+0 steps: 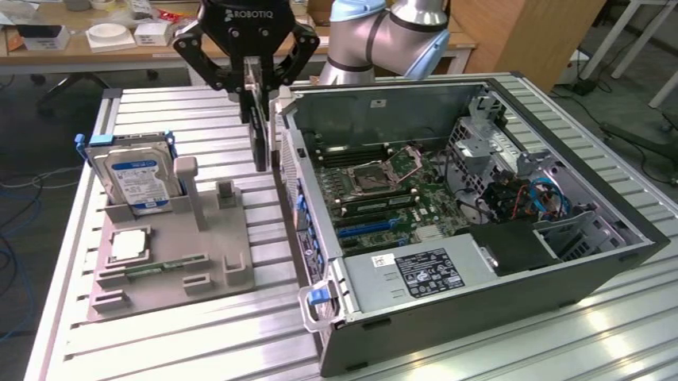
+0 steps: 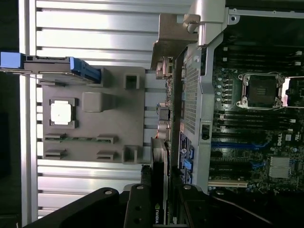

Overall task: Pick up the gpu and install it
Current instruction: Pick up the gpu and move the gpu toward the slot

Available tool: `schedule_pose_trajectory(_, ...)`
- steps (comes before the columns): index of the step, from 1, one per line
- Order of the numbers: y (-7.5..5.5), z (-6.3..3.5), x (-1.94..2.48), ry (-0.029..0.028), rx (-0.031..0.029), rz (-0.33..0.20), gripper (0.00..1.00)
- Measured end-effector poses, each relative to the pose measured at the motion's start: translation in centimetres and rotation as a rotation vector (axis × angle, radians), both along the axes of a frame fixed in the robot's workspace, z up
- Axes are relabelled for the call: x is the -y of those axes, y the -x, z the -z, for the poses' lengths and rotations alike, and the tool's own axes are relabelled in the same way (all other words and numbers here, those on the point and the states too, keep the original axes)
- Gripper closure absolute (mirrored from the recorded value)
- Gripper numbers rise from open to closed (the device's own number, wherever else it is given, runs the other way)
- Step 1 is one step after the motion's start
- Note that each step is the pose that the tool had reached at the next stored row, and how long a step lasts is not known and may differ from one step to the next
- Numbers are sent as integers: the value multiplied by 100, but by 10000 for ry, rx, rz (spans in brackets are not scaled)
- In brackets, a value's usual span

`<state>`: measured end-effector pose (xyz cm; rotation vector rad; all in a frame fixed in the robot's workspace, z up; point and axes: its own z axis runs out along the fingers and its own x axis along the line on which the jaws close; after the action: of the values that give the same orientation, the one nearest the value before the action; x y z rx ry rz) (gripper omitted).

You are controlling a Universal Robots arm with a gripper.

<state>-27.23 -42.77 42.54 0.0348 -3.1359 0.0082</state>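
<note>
Exterior view: the gpu (image 1: 259,131) hangs on edge from the tool (image 1: 256,79), whose fingers are clamped on its upper end. It is off the tray (image 1: 228,266) and just outside the wall of the open case (image 1: 477,317). I judge the pick-up done and the carry toward the case in hand, with installing not yet begun. That will call for the card's lower edge squared over a slot (image 1: 371,226) on the board (image 1: 408,198), clear of the wall. The case also holds an empty socket (image 1: 383,168) and a power supply (image 1: 424,270). The tray, on the ribbed surface (image 1: 159,341), carries an upright hard drive (image 1: 138,178), a chip (image 1: 127,244) and a memory stick (image 1: 164,266).
</note>
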Motion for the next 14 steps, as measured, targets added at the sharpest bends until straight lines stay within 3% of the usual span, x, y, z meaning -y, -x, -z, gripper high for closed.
schedule_pose_trajectory(14,-131,3,0,1,-1,-8,74)
